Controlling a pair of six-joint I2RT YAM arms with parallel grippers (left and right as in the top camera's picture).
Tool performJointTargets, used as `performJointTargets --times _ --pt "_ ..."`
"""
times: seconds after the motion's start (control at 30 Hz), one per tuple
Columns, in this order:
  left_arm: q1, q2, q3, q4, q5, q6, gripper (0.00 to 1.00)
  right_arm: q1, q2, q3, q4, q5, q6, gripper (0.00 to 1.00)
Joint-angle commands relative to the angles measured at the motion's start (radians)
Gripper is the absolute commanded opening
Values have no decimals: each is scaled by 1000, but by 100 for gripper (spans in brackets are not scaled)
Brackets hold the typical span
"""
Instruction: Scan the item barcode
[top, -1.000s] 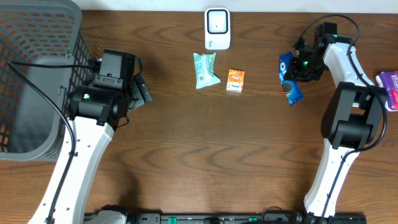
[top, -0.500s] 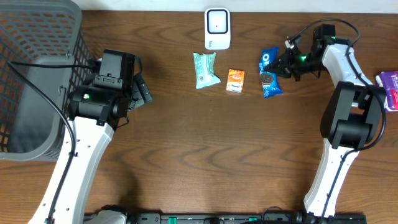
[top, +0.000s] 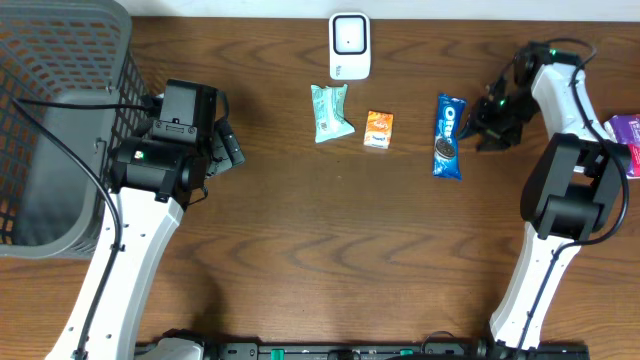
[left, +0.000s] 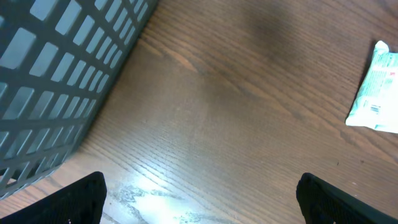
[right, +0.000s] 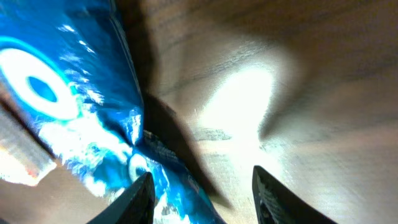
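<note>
Now the pack (top: 447, 135) is laid flat, released; the right gripper (top: 484, 122) is parted. Its scan is likely not finished.

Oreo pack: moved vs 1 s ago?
Yes. The Oreo pack has shifted left, ending nearer the orange packet, which stayed put.

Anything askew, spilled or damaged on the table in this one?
Nothing stands out. The blue cookie pack, green packet and orange packet lie flat and apart near the scanner, none visibly torn or spilled.
</note>
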Motion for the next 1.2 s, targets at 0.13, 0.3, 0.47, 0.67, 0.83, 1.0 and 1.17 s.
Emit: performJointTargets --times 0.13,0.3,0.47,0.67,0.83,1.0,1.17 --pt "3 2 2 -4 6 -8 98 83 -3 253 -127 108 -29 52" --pt "3 2 2 -4 6 -8 98 159 -2 221 -93 229 -34 51" --pt "3 2 2 -4 6 -8 98 222 -2 113 -2 371 12 50" --pt "3 2 2 -4 6 -8 98 224 -2 -29 152 357 11 59" --pt "3 2 2 -4 6 -8 98 226 -2 -141 259 346 -39 57" --pt "3 2 2 -4 6 -8 98 227 -2 -162 283 347 -40 36" --pt "3 2 2 -4 6 -8 98 216 -2 -68 172 393 -39 46"
